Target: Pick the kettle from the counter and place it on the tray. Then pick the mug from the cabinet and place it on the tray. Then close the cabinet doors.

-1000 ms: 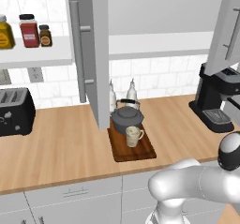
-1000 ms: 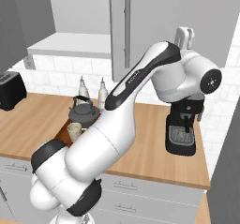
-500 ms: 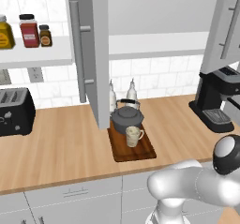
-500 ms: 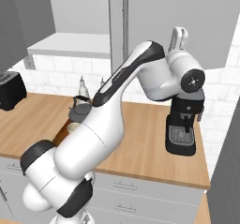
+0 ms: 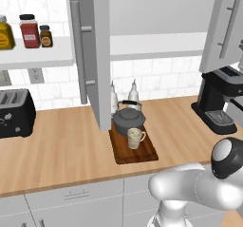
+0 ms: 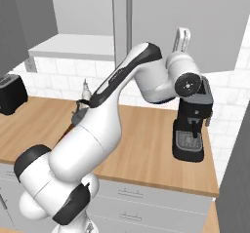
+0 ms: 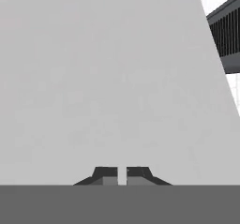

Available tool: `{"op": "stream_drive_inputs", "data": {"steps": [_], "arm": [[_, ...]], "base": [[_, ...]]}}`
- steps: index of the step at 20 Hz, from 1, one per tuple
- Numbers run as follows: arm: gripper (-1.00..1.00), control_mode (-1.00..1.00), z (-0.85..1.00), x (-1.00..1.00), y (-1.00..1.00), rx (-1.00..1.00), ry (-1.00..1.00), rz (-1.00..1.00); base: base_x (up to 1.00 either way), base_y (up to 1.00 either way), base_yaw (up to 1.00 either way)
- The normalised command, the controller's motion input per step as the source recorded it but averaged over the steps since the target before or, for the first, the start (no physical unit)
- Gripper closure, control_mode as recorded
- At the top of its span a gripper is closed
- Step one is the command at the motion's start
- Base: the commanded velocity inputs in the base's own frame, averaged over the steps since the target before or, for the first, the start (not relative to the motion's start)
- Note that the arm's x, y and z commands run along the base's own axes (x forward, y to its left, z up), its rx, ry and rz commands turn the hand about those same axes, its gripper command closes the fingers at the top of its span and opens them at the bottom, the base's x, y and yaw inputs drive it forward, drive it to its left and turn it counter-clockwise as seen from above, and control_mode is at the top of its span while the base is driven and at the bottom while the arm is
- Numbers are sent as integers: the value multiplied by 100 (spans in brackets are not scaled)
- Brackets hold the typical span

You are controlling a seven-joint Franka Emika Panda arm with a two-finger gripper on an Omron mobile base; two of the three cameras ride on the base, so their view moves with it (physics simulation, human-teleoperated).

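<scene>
From my remote station I count one tray [image 5: 142,152] on the counter [image 5: 61,150], and on it one kettle [image 5: 128,120] toward the wall and one mug [image 5: 135,137] just in front of it, toward the counter's front edge. The mug stands upright, its handle turned to the right in the left base view.

Two white bottles [image 5: 133,91] stand behind the kettle against the tiled wall. One black toaster [image 5: 15,112] sits at the left end of the counter and one black coffee machine [image 5: 217,105] at the right end. Three jars [image 5: 29,30] line the white open shelf [image 5: 42,57] at upper left.

The cabinet [image 5: 156,12] has two cabinet doors. I see the left door [image 5: 102,41] swung out, edge-on to the left base camera, with one silver bar handle [image 5: 79,50]. The right door [image 5: 232,22] is also angled open, with one bar handle.

In the hand view the gripper [image 7: 122,175] faces a flat grey panel at very close range. Its two fingertips [image 7: 107,174] stand nearly together with only a thin slit between them, and nothing is held. In the right base view the arm reaches up toward the right door.
</scene>
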Motion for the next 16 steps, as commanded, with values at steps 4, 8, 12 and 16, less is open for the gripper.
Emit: {"op": "stream_drive_inputs", "data": {"steps": [4,8,12,16], "arm": [[100,-100,0,51,26,0,0,0],[100,-100,0,60,33,0,0,1],[100,-100,0,53,45,0,-4,0],[100,-100,0,56,45,0,0,0]], "base": [[0,0,0],[0,0,0],[0,0,0],[0,0,0]]}}
